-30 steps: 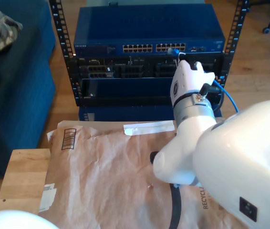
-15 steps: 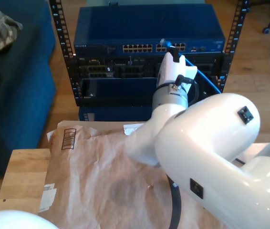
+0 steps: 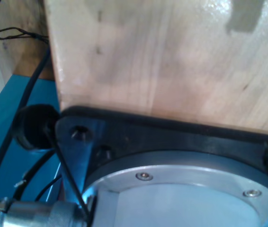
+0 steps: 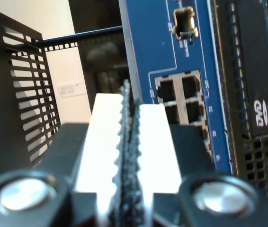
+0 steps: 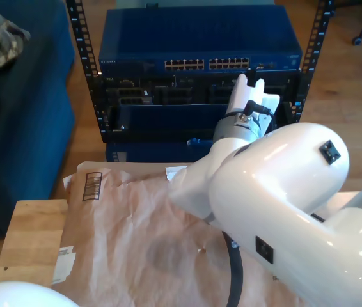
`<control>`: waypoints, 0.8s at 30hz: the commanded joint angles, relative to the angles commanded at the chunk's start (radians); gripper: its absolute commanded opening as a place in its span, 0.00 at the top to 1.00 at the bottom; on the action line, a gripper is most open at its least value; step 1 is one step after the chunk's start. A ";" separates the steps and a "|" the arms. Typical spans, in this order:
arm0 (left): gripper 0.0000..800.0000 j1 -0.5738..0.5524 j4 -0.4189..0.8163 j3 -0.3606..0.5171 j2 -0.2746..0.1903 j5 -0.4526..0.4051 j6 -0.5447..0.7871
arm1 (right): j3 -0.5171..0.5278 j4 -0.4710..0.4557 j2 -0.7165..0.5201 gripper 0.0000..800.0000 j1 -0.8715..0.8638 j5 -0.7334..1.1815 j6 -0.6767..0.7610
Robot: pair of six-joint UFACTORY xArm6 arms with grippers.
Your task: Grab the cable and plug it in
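My second gripper [image 4: 129,118] is shut, its toothed pads [image 4: 123,124] pressed together with nothing visible between them. It points at the blue switch [image 4: 172,52], close to a block of ports [image 4: 181,94]. In the exterior view the second gripper [image 5: 252,77] sits just below the switch's row of ports [image 5: 210,64], toward that view's right. A small bright-blue piece, apparently the cable [image 5: 195,139], lies low in the rack beside the white arm [image 5: 277,185]. The rest of it is hidden.
The black rack [image 5: 85,57] holds the switch and darker units [image 5: 136,96]. Crumpled brown paper [image 5: 136,224] covers the wooden table [image 5: 31,236]. A blue sofa [image 5: 21,115] fills the exterior view's left. The first wrist view looks at wood [image 3: 162,56] and an arm's base flange [image 3: 181,189].
The second gripper moved from the switch's ports toward the exterior view's right and slightly down. The blue cable is gone from its tips and no longer trails beside the arm.
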 joint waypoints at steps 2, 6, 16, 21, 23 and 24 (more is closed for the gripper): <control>0.00 0.000 0.000 0.000 0.000 0.000 0.000 | 0.043 -0.003 -0.029 0.73 -0.003 0.015 -0.037; 0.00 0.000 0.000 0.000 0.000 0.000 0.000 | 0.146 -0.008 -0.100 0.64 -0.002 0.092 -0.055; 0.00 0.000 0.000 0.000 0.000 0.000 0.000 | 0.236 -0.009 -0.152 0.61 -0.005 0.157 -0.109; 0.00 0.000 0.000 0.000 0.000 0.000 0.000 | 0.255 -0.008 -0.161 0.60 -0.015 0.186 -0.150; 0.00 0.000 0.000 0.000 0.000 0.000 0.000 | 0.258 -0.008 -0.170 0.58 -0.021 0.215 -0.170; 0.00 0.000 0.000 0.000 0.000 0.000 0.000 | 0.259 -0.008 -0.170 0.57 -0.023 0.227 -0.173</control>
